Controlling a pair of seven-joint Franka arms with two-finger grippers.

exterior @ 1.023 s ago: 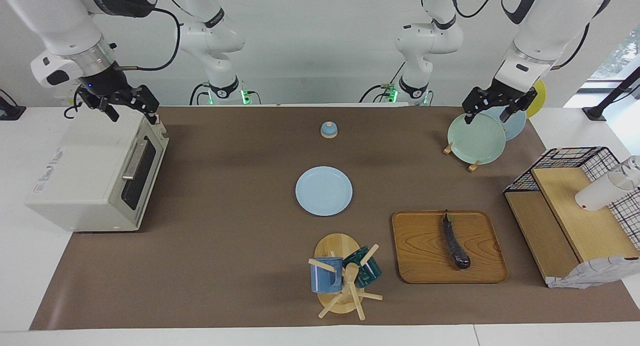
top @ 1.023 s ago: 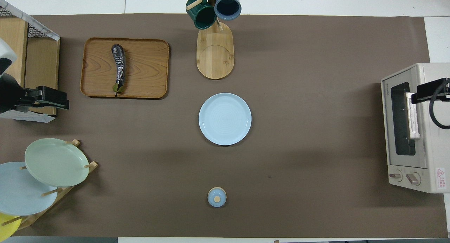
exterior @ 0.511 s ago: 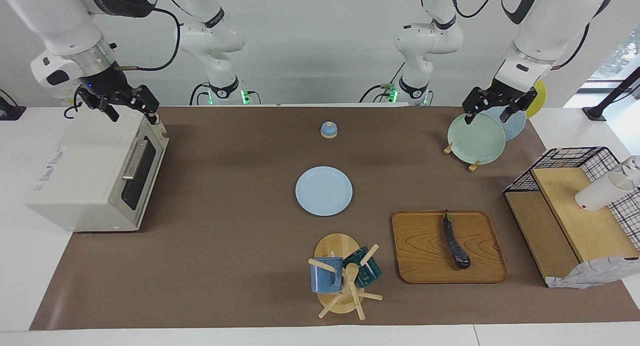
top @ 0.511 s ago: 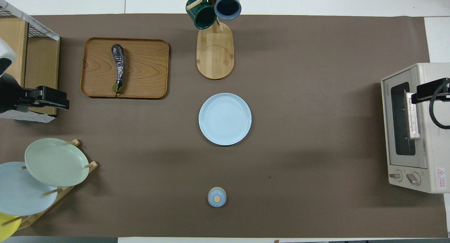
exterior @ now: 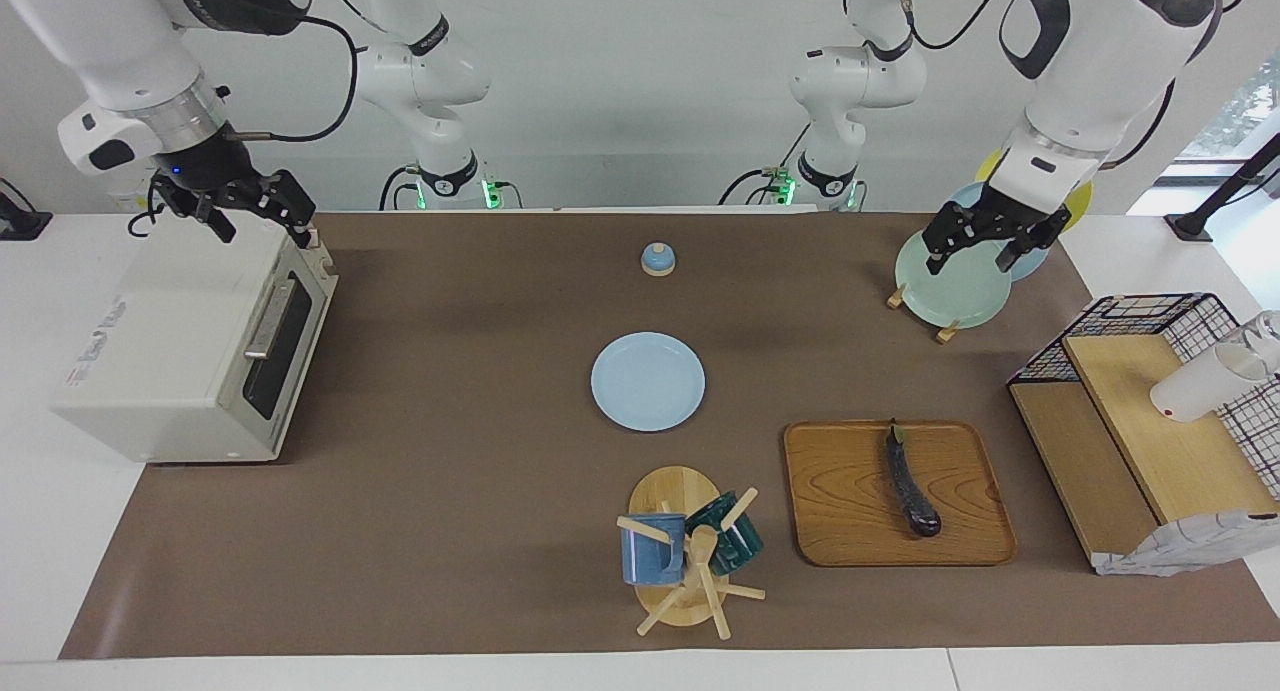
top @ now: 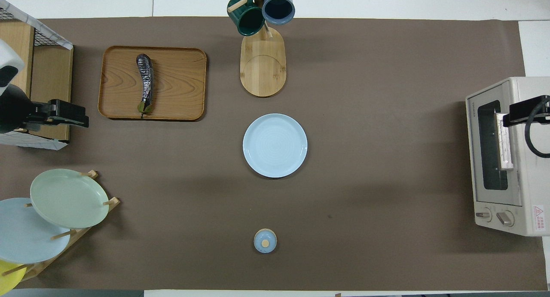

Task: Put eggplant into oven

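The eggplant [exterior: 910,481] lies crosswise on the wooden tray [exterior: 840,531], stem end toward the robots, well apart from both sets of jaws. The left gripper [exterior: 970,249] hangs over the pale green plate [exterior: 950,291] in the plate rack, jaws spread and empty. The right gripper [exterior: 262,219] hangs over the top of the toaster oven [exterior: 170,341], jaws spread and empty. The oven's glass door is shut.

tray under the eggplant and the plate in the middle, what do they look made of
Tray: looks like wood with a smooth finish, judging by its visible grain. Plate: probably glazed ceramic, pale blue and even, with faint rings in the overhead view; plastic cannot be ruled out.
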